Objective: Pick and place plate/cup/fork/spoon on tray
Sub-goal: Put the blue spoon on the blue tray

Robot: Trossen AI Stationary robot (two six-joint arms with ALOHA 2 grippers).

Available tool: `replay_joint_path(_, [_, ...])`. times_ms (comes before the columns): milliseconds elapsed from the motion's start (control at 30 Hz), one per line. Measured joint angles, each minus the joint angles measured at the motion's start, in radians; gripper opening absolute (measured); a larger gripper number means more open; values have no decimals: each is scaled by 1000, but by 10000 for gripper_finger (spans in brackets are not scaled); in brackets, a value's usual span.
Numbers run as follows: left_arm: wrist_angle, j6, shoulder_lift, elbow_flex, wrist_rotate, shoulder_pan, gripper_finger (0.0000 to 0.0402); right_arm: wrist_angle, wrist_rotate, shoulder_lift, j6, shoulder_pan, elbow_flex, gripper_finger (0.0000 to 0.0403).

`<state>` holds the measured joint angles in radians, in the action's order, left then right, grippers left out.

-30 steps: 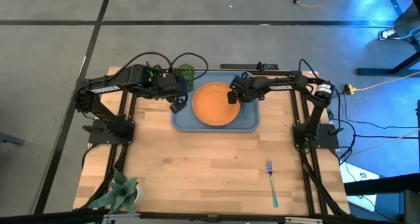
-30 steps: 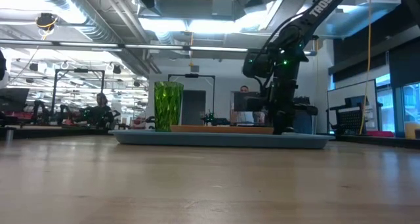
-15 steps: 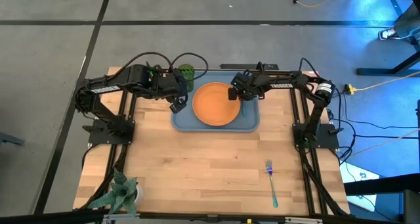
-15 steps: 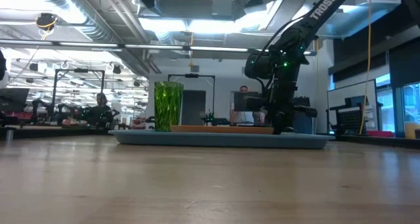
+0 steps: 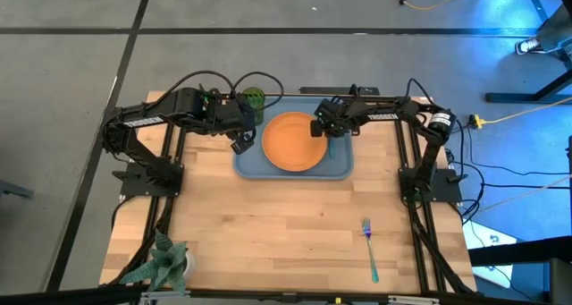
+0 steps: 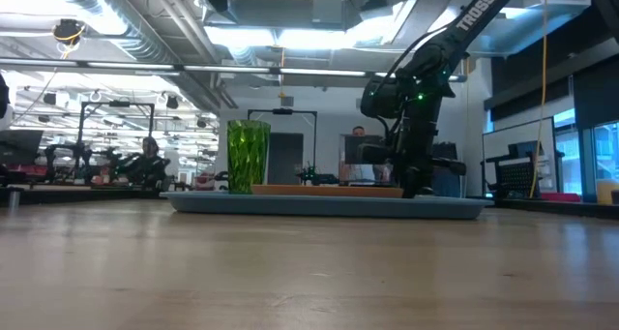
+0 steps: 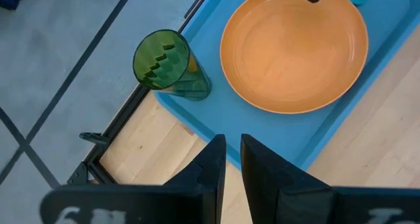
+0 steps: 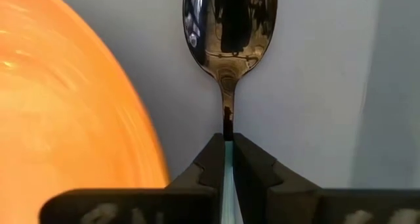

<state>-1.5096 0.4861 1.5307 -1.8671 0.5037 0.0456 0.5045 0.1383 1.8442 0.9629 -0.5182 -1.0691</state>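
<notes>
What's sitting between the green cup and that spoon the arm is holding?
The orange plate lies between the cup and the spoon, all on the tray. The high view shows it; the right gripper grips the spoon's handle beside the plate.

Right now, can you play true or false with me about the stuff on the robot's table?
1. The plate lies on the tray. True.
2. The fork is on the tray. False: it lies on the bare table, near the front edge, far from the tray.
3. The right gripper is shut on the spoon. True: its fingers pinch the handle, beside the plate.
4. The cup lies tipped over. False: it stands upright in a corner of the tray.
5. The left gripper holds the cup. False: it holds nothing and hangs over the tray's edge, apart from the cup.
</notes>
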Motion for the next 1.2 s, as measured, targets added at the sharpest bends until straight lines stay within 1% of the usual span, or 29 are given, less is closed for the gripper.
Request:
replay_joint_path(100, [0, 0, 0, 0, 0, 0, 41, 0, 0, 0, -20, 0, 0, 27])
replay_joint_path(233, [0, 0, 0, 0, 0, 0, 41, 0, -1, 1, 22, -1, 0, 35])
replay_joint_path(333, [0, 0, 0, 0, 0, 0, 41, 0, 0, 1, 23, -1, 0, 38])
replay_joint_path(1200, [0, 0, 0, 0, 0, 0, 41, 10, -9, -12, 29, 7, -13, 39])
